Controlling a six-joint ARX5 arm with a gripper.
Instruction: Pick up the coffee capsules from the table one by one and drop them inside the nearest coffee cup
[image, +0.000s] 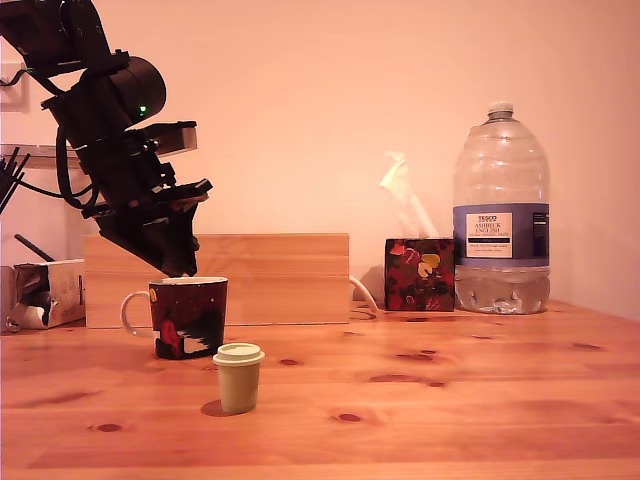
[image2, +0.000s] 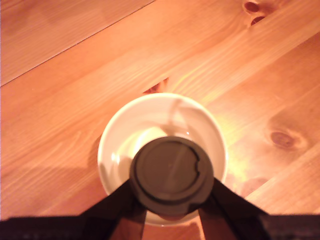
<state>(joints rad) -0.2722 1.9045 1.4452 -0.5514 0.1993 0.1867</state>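
- The gripper (image2: 172, 200) is closed on the dark brown capsule (image2: 171, 175). In the wrist view one dark finger (image2: 117, 202) presses on each side of the capsule, and its flat lid faces the camera.
- The coffee cup (image2: 162, 157) is directly below the gripper. Its white inside shows as a ring around the capsule, so the capsule hangs over the opening, a little nearer to one side of the rim than to the centre.
- In the exterior view the gripper (image: 180, 268) has its tips just above the rim of the coffee cup (image: 188, 317). The arm (image: 120, 130) leans down steeply, I think in order to bring the capsule low before it is let go, so that it cannot bounce out.
- The pale green capsule (image: 239, 377) stands upright on the table (image: 450, 400), below the gripper and just beside the cup, on the side nearer to the exterior camera. Nothing touches it.
- My judgement: the release of the first capsule is the step in hand, and the green one is not yet picked up.
- The tissue box (image: 419, 273) and the water bottle (image: 501, 215) stand well apart from the gripper.
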